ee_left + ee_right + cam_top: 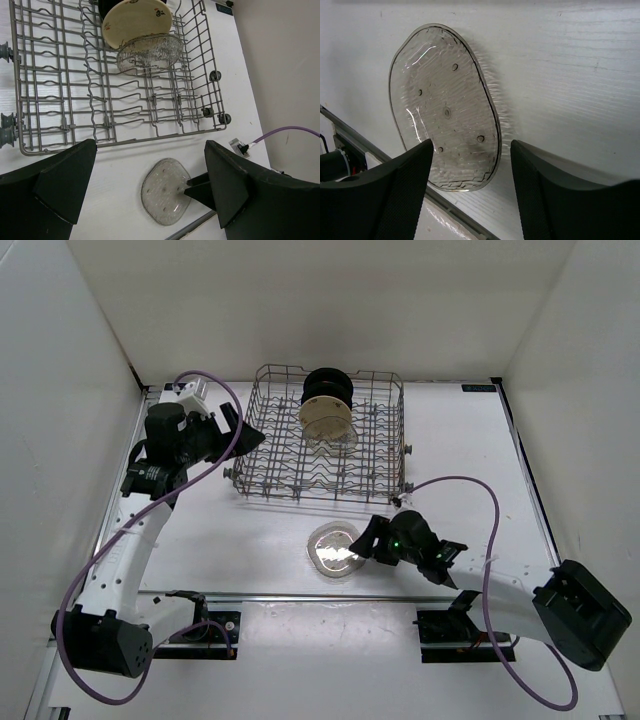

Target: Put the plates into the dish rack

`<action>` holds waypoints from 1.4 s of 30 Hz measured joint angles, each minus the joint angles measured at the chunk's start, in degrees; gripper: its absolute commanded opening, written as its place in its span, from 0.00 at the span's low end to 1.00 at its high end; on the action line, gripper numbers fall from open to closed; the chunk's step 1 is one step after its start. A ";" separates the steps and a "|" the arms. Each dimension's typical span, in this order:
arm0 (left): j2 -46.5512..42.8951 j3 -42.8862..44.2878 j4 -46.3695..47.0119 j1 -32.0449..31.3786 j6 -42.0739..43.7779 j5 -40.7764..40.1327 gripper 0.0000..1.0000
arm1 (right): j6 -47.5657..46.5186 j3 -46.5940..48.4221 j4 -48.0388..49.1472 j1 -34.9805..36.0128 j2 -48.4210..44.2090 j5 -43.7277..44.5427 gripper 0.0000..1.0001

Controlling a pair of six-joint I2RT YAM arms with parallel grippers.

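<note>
Currently in dish rack (268, 462): black plates (327, 388), cream-tan plate (325, 418), one clear plate (150, 52); outstanding: second clear plate (335, 550) on table (480, 470), right gripper (471, 147) fingers apart at its rim, left gripper (150, 147) spread wide, empty.

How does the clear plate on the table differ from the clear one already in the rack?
The clear plate on the table lies flat; the clear plate in the rack stands on edge among the tines of the dish rack. The table one sits alone by the open jaws of the right gripper; the racked one stands next to the cream plate. Both are translucent and textured.
</note>
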 measured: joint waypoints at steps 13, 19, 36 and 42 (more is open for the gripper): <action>-0.68 0.00 -0.85 0.00 0.35 -0.02 1.00 | 1.46 -0.17 -0.72 0.00 2.08 1.51 0.12; -0.68 -0.02 -0.90 0.00 0.61 -0.02 1.00 | 2.01 -0.24 -1.95 0.02 2.25 2.12 0.00; -2.10 -0.74 -1.68 0.11 1.14 -2.19 1.00 | -13.27 27.02 -31.34 9.99 -4.33 0.96 0.00; -2.32 -0.72 -1.68 1.38 1.44 -3.91 1.00 | -24.13 52.59 -41.57 10.08 -1.09 7.39 0.00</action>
